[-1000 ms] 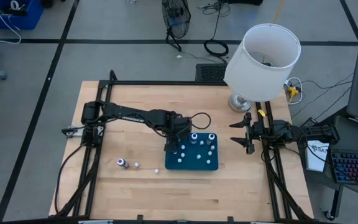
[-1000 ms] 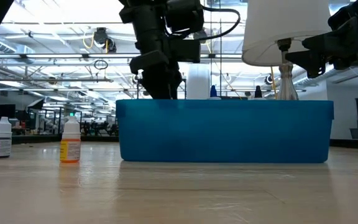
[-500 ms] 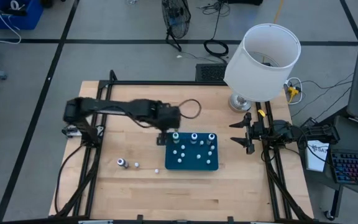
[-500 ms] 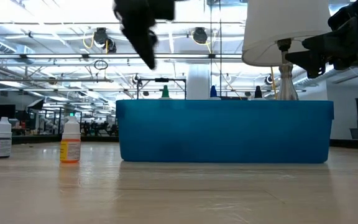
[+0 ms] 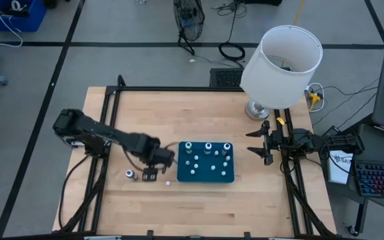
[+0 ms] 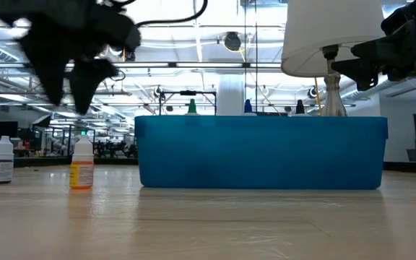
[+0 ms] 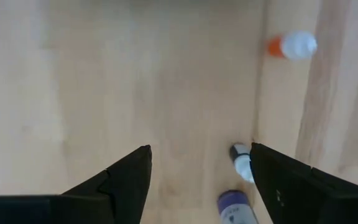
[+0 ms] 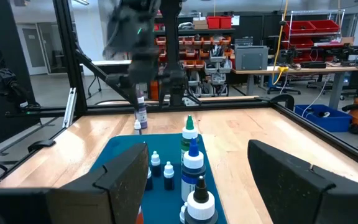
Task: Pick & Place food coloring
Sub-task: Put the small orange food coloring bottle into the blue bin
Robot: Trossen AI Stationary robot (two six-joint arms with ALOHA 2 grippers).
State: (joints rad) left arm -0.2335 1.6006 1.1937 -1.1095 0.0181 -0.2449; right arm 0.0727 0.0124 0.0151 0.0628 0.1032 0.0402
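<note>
Several food coloring bottles stand upright in the teal tray (image 5: 206, 175); their tips show over its wall (image 6: 262, 152). Loose bottles stand on their bases on the wood left of the tray: a purple one (image 6: 1, 160), an orange one (image 6: 81, 165) and a pale-capped one (image 7: 242, 163). My left gripper (image 5: 151, 175) hangs open above these loose bottles, fingers pointing down, nothing between them (image 7: 201, 180). The purple bottle (image 7: 235, 208) and the orange bottle (image 7: 293, 45) lie off to one side of the fingers. My right gripper (image 5: 259, 143) waits open at the table's right edge, pointing level at the tray (image 8: 160, 155).
A white lamp (image 5: 282, 67) stands at the far right corner, its shade over the right arm. A black frame (image 5: 179, 89) runs around the wooden top. Bare wood lies near and far of the tray and on the table's left.
My left gripper has risen from the tray's far left corner and swung toward the table's left and near edge, turning as it went. It now hangs over the loose bottles. A green-tipped bottle stands in the tray corner it left.
</note>
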